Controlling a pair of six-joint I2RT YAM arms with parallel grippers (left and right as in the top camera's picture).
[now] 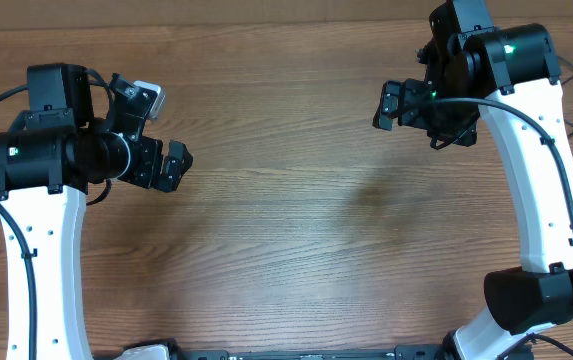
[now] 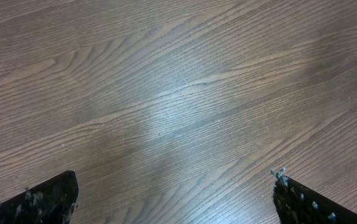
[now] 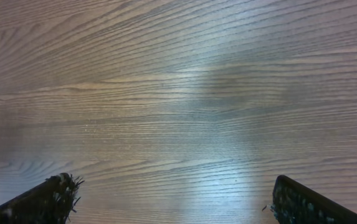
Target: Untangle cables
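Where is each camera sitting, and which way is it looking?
Overhead: sits above the table, looks straight down; shows the left arm and right arm.
Left wrist: sits on the left arm's wrist, looks down and forward at the wood; the left gripper shows as two dark fingertips in the bottom corners.
Right wrist: sits on the right arm's wrist, looks down at the wood; the right gripper shows the same way.
Shared: both wrist views show wood grain between wide-open jaws, nothing held.
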